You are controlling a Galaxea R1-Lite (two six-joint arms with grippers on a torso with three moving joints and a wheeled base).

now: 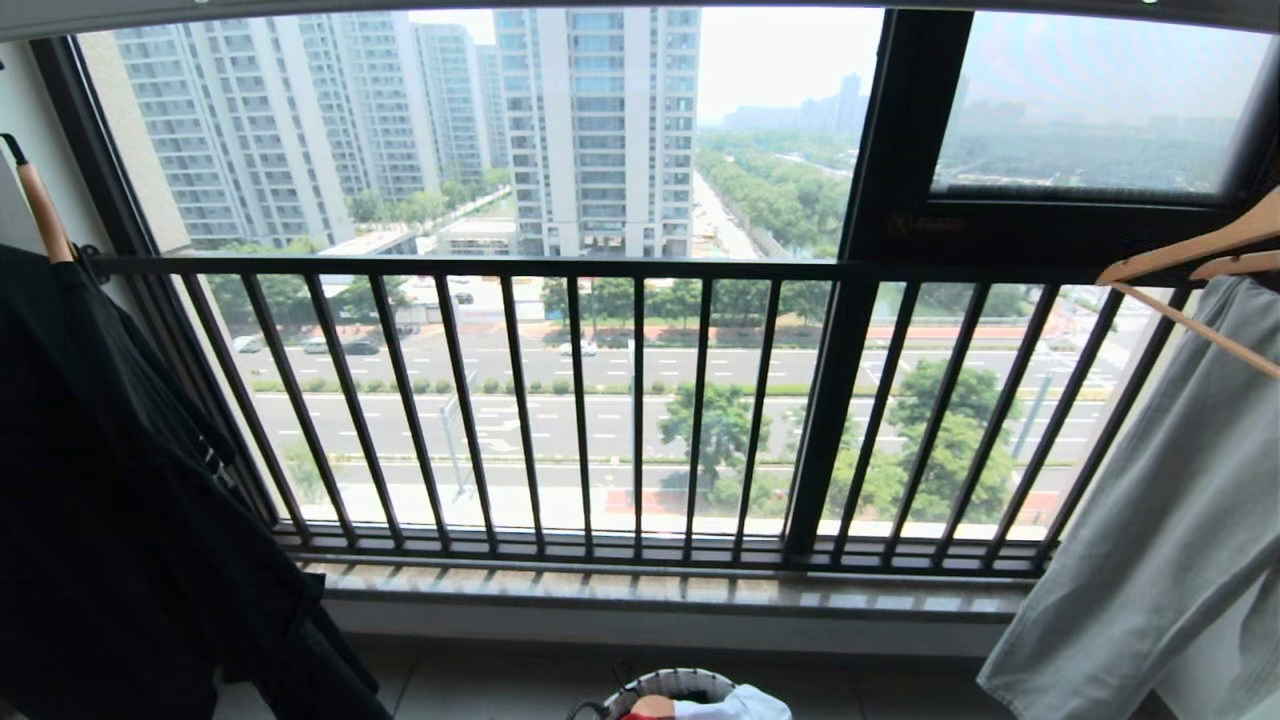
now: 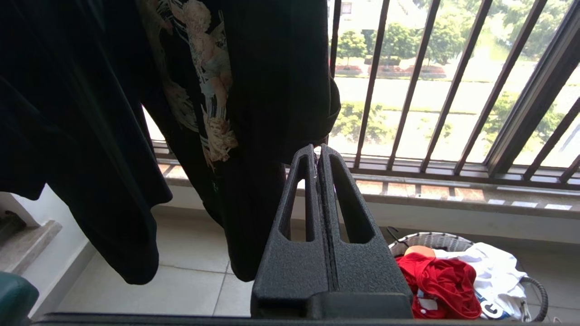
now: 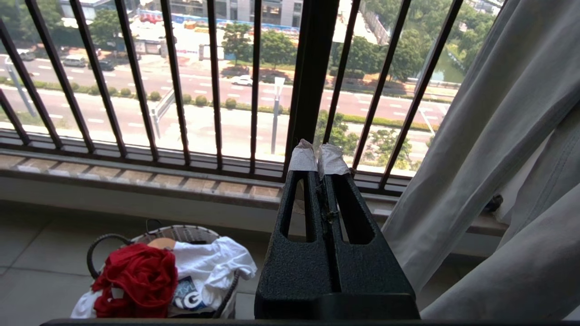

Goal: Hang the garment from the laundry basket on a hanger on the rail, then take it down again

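Garment: I see the red T-shirt (image 2: 437, 283) bunched up in the laundry basket (image 2: 423, 239), on the side nearer the black shirt; from the right wrist view it is a red heap (image 3: 136, 280) over the basket's edge.
Laundry basket: it sits on the tiled floor (image 2: 190, 253) just below the window sill (image 1: 660, 590), its white rim (image 1: 665, 682) barely showing at the bottom edge of my head view. Black cord handle (image 3: 102, 246) loops up on one side.
White cloth: a white printed piece (image 3: 208, 262) lies in the basket touching the red one.
Left gripper: my left gripper (image 2: 317, 156) hangs in the air above the floor, jaws pressed together, nothing between them.
Right gripper: my right gripper (image 3: 318, 158), its tips wrapped in white tape, jaws likewise closed on nothing, pointed toward the window bars (image 3: 312, 90).
Black shirt: hangs at the left (image 1: 110, 480), off a wooden hanger (image 1: 42, 215).
Grey-white garment: hangs at the right (image 1: 1170, 520) from wooden hangers (image 1: 1200, 250).
Railing: dark bars (image 1: 640, 410) run across the window between the two hanging pieces.
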